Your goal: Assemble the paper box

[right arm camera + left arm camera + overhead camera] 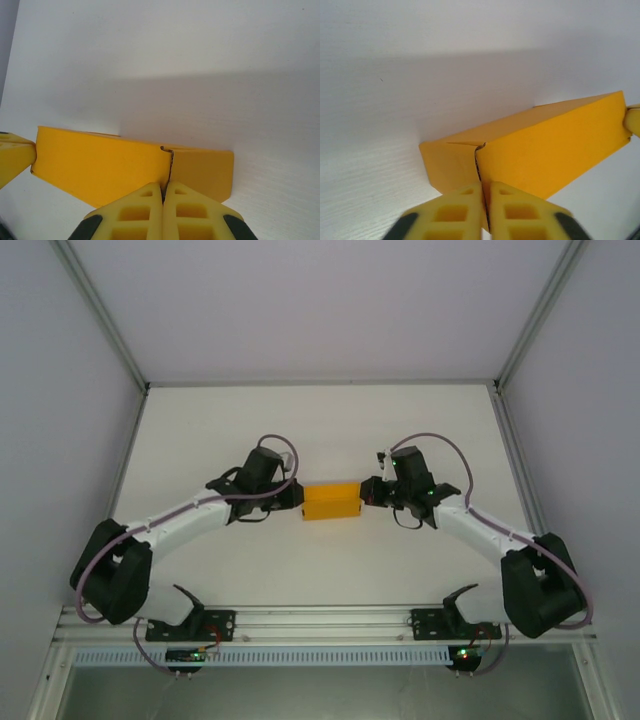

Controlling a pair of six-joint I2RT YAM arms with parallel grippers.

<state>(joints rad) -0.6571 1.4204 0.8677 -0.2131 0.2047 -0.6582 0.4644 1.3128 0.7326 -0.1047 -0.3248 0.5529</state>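
The paper box (pixel 331 501) stands formed as a small closed-looking block at the middle of the table (pixel 320 430), so the step in hand looks like the finishing one: pressing or tucking the end flaps home. The left gripper (pixel 298 498) meets the box's left end and the right gripper (pixel 366 494) its right end, the box lying directly between them and touched by both. In each wrist view the yellow fingers are brought together, tips at the box's end, right where a dark slit marks the join between the end panel and the long side (whether a sliver of card is nipped between them I cannot tell). Judging from that slit, the ends are not quite seated. The next move probably calls for a gentle, even inward push from both sides, kept level, since thin card would buckle or skid under a lopsided shove.
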